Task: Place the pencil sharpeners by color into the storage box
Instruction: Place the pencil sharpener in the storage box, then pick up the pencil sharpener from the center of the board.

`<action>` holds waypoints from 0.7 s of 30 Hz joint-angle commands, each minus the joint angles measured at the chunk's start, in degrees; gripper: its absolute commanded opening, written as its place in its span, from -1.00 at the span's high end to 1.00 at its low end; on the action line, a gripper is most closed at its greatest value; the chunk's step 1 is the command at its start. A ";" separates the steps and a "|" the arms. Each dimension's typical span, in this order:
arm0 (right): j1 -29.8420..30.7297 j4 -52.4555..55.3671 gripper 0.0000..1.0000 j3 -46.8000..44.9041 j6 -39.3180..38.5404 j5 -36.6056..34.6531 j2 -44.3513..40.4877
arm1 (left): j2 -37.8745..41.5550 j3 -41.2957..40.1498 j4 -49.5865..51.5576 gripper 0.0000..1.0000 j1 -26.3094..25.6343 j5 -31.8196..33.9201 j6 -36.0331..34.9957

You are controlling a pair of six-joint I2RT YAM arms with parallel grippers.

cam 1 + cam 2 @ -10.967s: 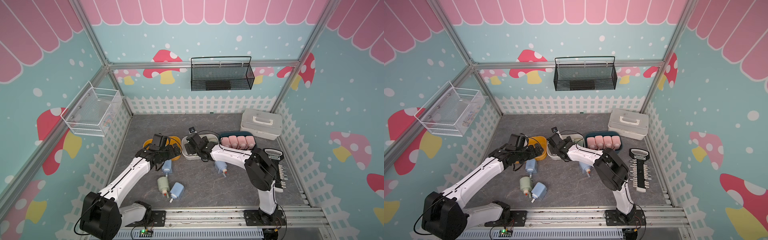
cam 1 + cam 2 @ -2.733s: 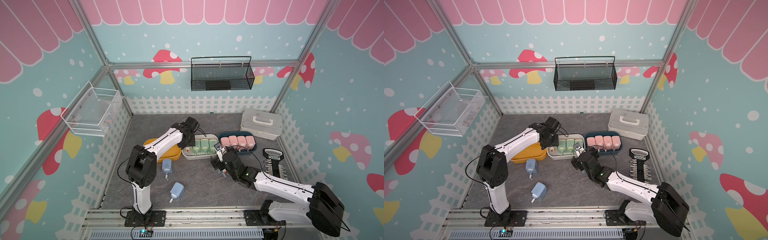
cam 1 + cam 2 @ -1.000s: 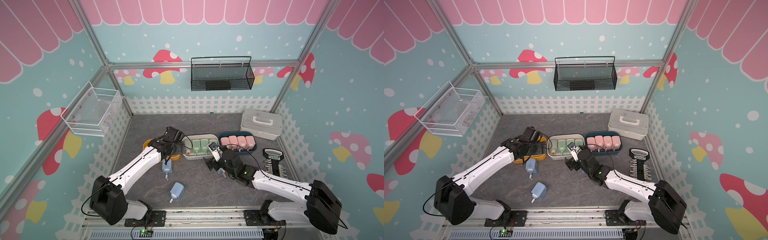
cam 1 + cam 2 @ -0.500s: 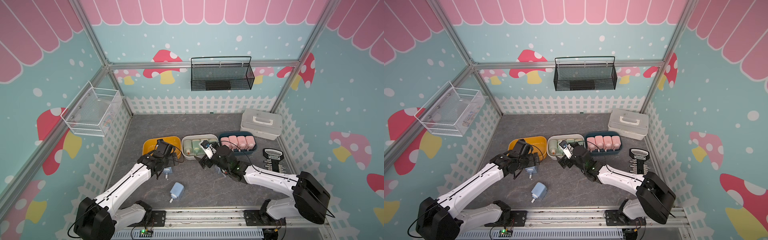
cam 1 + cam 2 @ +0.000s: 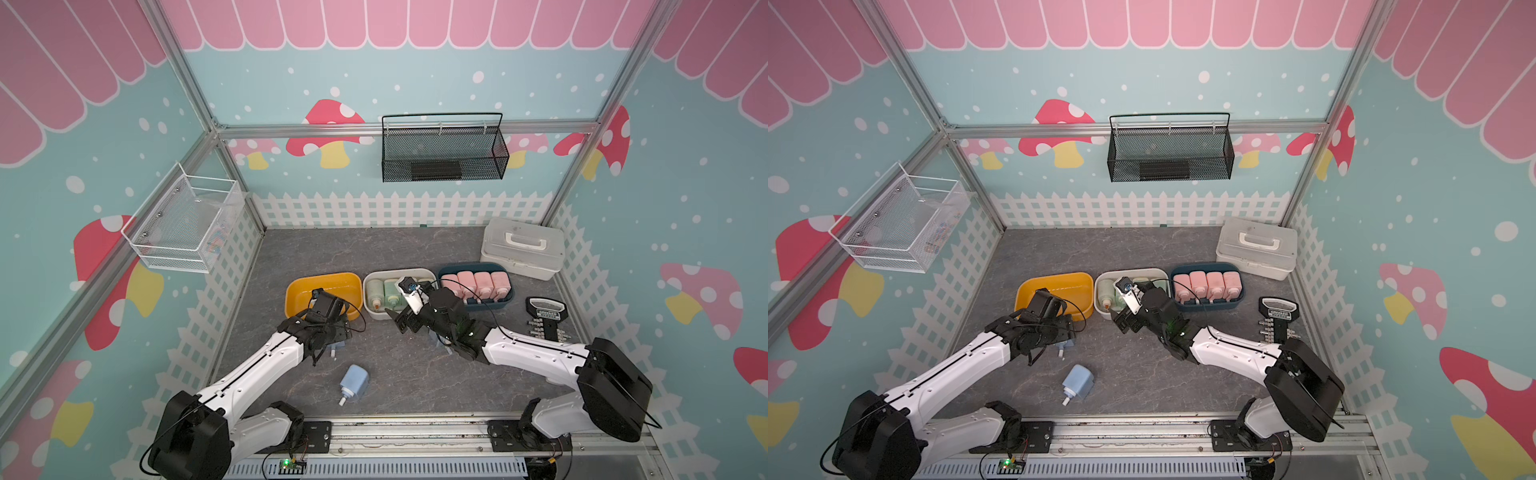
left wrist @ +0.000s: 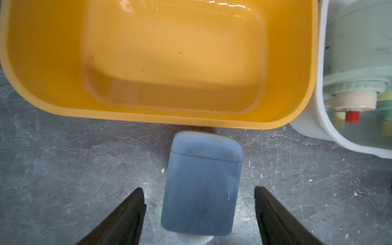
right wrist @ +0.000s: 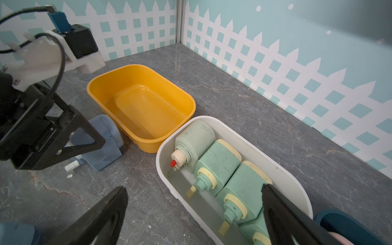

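Observation:
A blue pencil sharpener (image 6: 202, 186) lies on the floor just in front of the empty yellow bin (image 6: 148, 118). My left gripper (image 6: 199, 191) is open and straddles it, with a gap on each side. In both top views only its crank stub (image 5: 332, 353) shows below the left gripper (image 5: 334, 332). A second blue sharpener (image 5: 354, 382) lies nearer the front, and a third (image 7: 14, 232) is beneath my right arm. Green sharpeners (image 7: 218, 161) fill the white bin (image 5: 399, 272); pink ones (image 5: 476, 282) fill the dark blue bin (image 5: 473, 266). My right gripper (image 7: 193, 187) hangs open and holds nothing, over the white bin's near corner.
A white lidded case (image 5: 523, 247) stands at the back right. A black tool rack (image 5: 544, 318) lies by the right fence. A black wire basket (image 5: 442, 149) and a white one (image 5: 183, 224) hang on the walls. The three bins stand side by side.
My left gripper has drawn back from the bins to the blue sharpener, and its jaws have narrowed a little. My right gripper has risen.

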State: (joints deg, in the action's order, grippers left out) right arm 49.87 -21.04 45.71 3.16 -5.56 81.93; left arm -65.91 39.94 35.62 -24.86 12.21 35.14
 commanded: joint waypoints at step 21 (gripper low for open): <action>-0.21 0.11 -0.97 3.21 1.43 -0.96 2.19 | -1.06 -5.90 -7.14 -0.19 0.25 1.20 -5.18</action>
State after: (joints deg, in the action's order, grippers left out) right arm 49.87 -20.95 47.27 3.60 -6.20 83.35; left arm -67.92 35.14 28.97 -24.86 12.34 30.57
